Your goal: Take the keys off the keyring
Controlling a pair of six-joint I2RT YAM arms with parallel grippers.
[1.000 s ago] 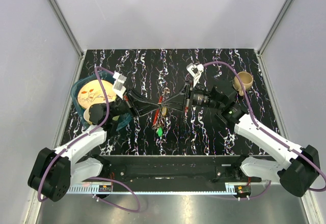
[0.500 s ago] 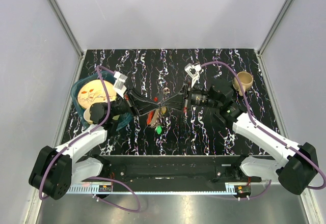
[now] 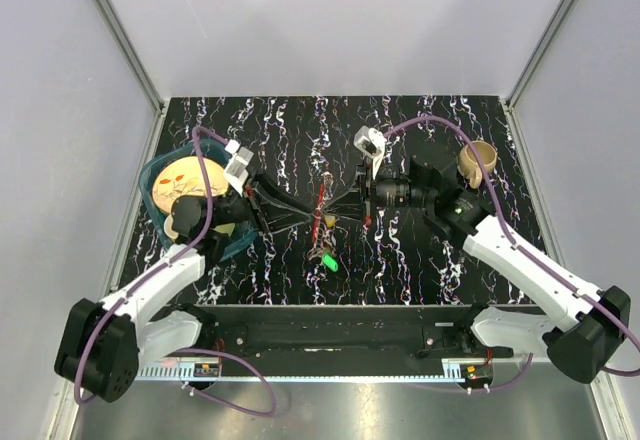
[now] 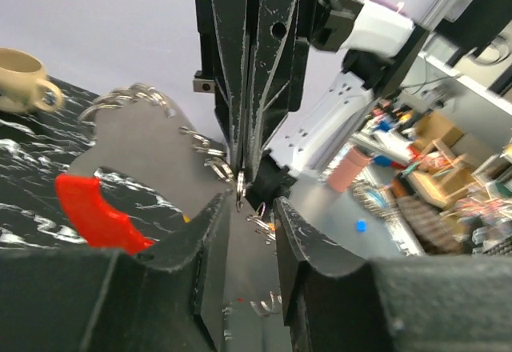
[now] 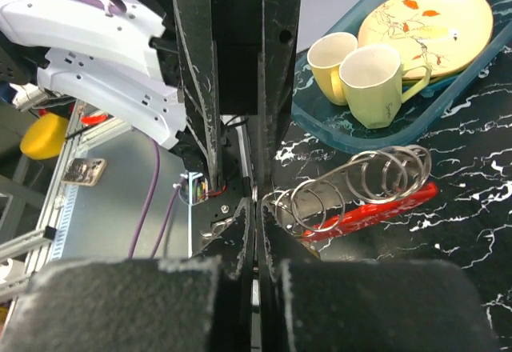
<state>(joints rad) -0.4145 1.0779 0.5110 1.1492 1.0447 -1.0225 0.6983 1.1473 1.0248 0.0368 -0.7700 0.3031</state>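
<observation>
Stripping the keyring (image 5: 376, 209): right hand (image 5: 256, 204) pinches one loop, left hand (image 4: 250, 206) narrowly parted around it; next, likely, slide the green key (image 3: 328, 260) off.

The left hand (image 3: 313, 212) and right hand (image 3: 331, 211) meet tip to tip, arms reaching inward. The right is pinched tight; the left is slightly parted.
</observation>
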